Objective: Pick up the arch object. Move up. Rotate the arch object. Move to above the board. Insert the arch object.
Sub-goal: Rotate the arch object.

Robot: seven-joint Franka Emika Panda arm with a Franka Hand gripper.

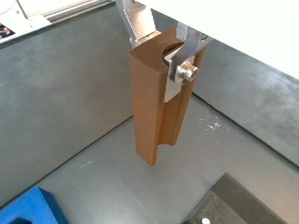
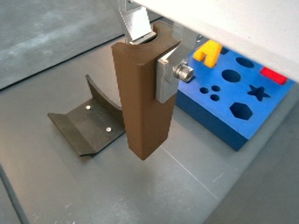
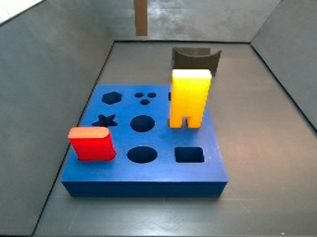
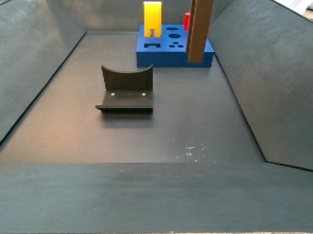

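My gripper [image 1: 162, 44] is shut on the brown arch object [image 1: 156, 105], a long block with a curved notch at its upper end, which sits between the fingers. The piece hangs upright well above the grey floor. It shows in both wrist views [image 2: 142, 101] and in both side views [image 3: 140, 17] [image 4: 199, 32]. The blue board [image 2: 239, 101] with shaped holes lies off to one side of the held piece. The board also shows in both side views [image 3: 143, 153] [image 4: 171, 52]. The gripper itself is out of frame in the side views.
A yellow arch piece [image 3: 188, 97] and a red block [image 3: 91, 143] stand on the board. The dark fixture [image 4: 124, 89] stands on the floor, also in a wrist view [image 2: 84, 122]. Grey walls enclose the floor.
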